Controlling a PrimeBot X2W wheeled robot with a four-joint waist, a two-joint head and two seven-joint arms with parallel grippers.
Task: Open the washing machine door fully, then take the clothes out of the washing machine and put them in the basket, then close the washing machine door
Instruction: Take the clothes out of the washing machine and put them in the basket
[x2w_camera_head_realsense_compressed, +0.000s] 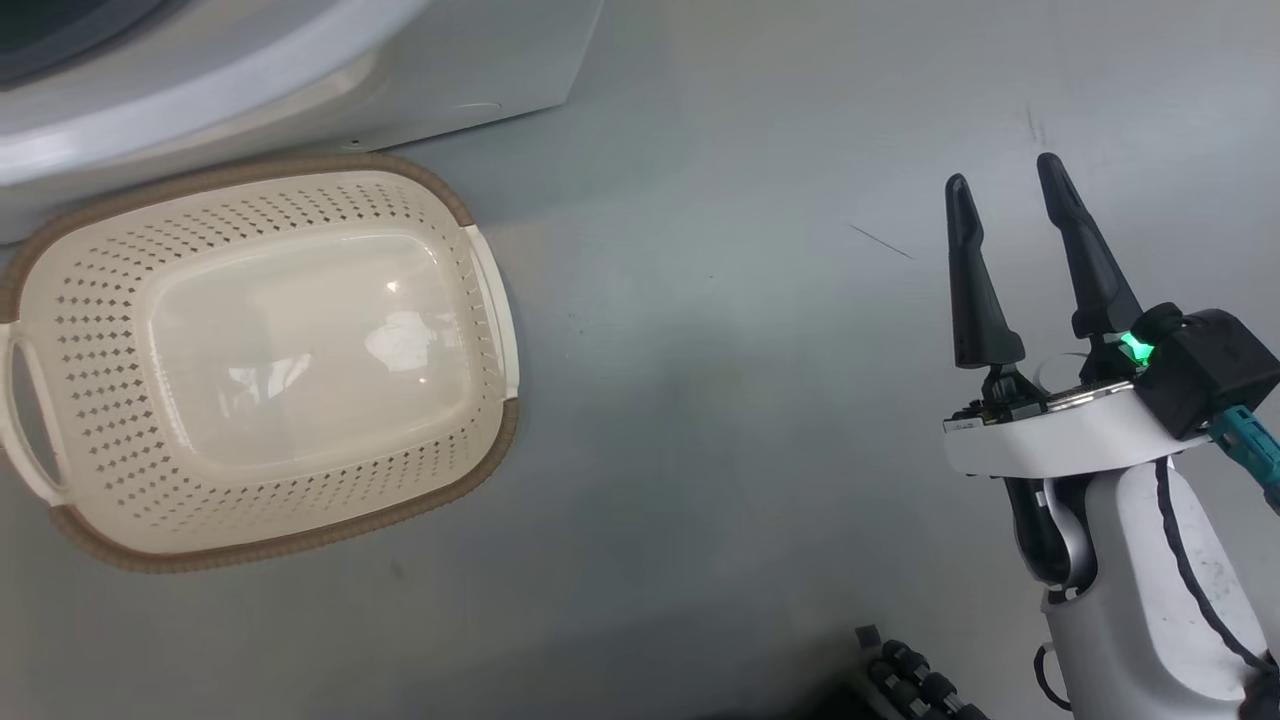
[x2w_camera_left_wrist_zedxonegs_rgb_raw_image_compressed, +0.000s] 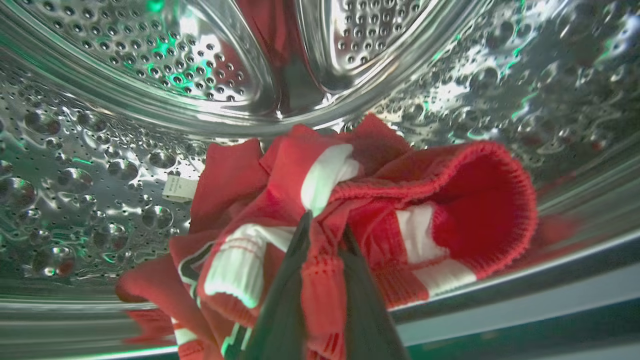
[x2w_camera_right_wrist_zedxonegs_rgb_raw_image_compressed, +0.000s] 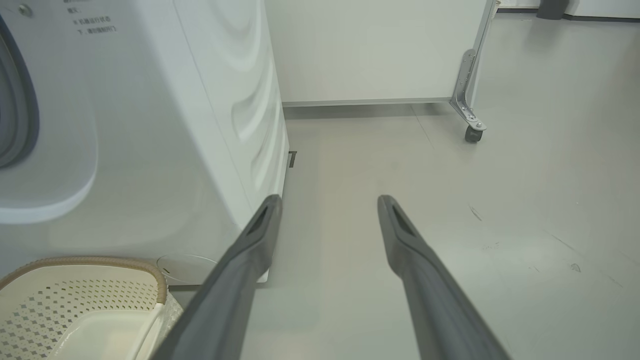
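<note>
Left fingers (x2w_camera_left_wrist_zedxonegs_rgb_raw_image_compressed: 282, 305) clenched on thin fold of clothes (x2w_camera_left_wrist_zedxonegs_rgb_raw_image_compressed: 450, 220) inside drum (x2w_camera_left_wrist_zedxonegs_rgb_raw_image_compressed: 90, 190); loose bundle might slip free or snag coming out, tbh. Right fingers (x2w_camera_head_realsense_compressed: 975, 300) spread, nothing held.

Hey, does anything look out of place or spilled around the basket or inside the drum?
Nothing stands out. The basket sits upright and empty on the floor; the clothes are bunched in the drum, pinched by the left gripper. Faint scuffs mark the floor.
</note>
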